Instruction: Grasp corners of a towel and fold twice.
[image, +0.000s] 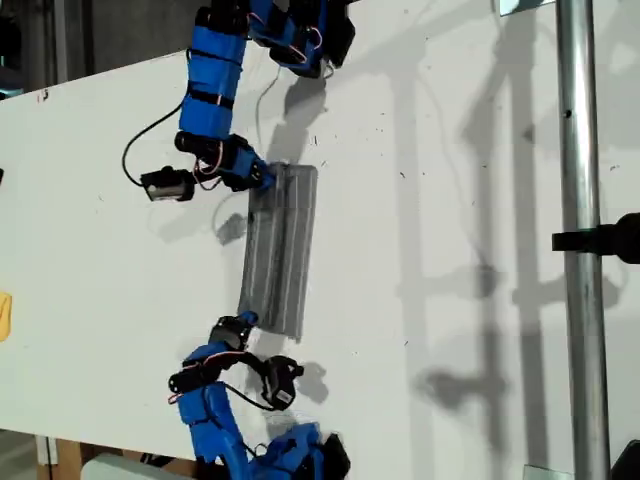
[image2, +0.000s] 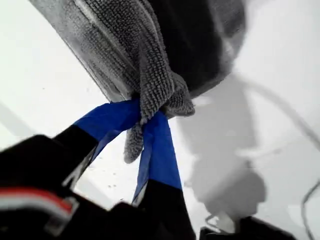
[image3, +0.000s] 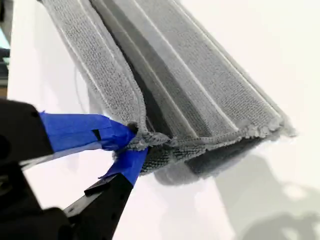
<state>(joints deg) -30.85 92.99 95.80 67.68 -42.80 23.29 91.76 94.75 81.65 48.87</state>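
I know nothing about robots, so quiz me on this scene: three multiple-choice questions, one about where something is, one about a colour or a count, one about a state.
1. Where does the small yellow object lie?
A. on the towel
B. at the exterior view's left edge
C. beside the metal pole

2. What colour is the tape on the fingertips?
A. blue
B. red
C. green

3. What state is the towel in?
A. spread flat as one layer
B. crumpled in a ball
C. folded into a long strip, pinched at both ends

Key: 1 B, it sits at that edge, far from the towel. 2 A, both wrist views show blue tape. 3 C, my first hand and my second hand each pinch an end of the layered strip.
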